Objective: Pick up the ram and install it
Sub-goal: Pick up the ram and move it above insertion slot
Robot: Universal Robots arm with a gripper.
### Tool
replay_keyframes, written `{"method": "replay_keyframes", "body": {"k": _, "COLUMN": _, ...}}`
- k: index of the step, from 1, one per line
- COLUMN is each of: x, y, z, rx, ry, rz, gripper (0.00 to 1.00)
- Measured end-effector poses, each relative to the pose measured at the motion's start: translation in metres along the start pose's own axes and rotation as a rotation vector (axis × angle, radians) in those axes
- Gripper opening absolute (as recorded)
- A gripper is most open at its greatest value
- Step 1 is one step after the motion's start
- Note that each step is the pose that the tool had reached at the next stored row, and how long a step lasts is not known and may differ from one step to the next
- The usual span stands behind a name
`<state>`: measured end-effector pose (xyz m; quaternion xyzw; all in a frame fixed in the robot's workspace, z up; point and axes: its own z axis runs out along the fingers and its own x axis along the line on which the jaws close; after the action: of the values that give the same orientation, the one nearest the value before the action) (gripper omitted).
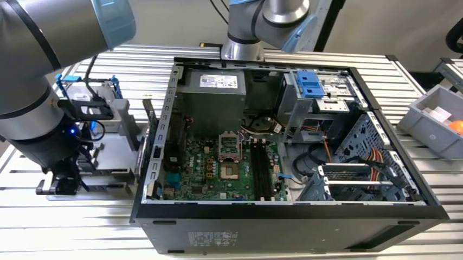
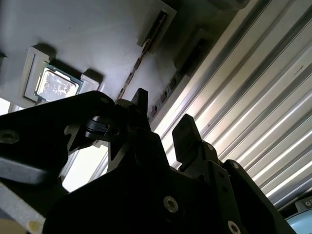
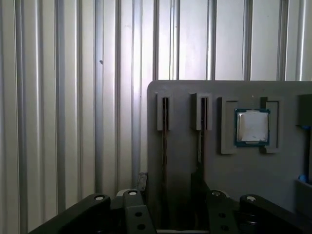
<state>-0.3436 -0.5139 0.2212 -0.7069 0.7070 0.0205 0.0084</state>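
Note:
In both wrist views a grey holder (image 3: pixel 229 95) (image 2: pixel 97 34) lies on the slatted table. The ram (image 3: pixel 164 146) (image 2: pixel 170 85) stands on edge in the narrow slot nearest the holder's edge, showing as a thin dark strip. A second thin strip (image 3: pixel 199 141) fills the neighbouring slot. My gripper (image 2: pixel 163 117) (image 3: pixel 168 187) hangs low over that end of the holder, open, one finger on each side of the ram's line and nothing clamped. In the exterior view the gripper (image 1: pixel 62 184) is down at the table on the exterior view's left of the open computer case (image 1: pixel 289 211). Black memory slots (image 1: pixel 261 168) lie on the motherboard.
A small square silver chip (image 3: pixel 252 126) (image 2: pixel 58 87) sits in a recess of the holder. A hard drive with a blue bracket (image 1: pixel 87 86) stands behind my arm. A grey bin (image 1: pixel 434 122) is at the exterior view's right. Cables and drive cages crowd the case.

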Motion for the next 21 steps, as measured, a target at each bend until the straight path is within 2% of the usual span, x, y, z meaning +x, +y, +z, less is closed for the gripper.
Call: {"method": "replay_keyframes", "body": {"k": 21, "x": 0.0008, "y": 0.0010, "z": 0.0194, "rx": -0.0001, "ry": -0.0020, "rz": 0.000, "gripper": 1.00}}
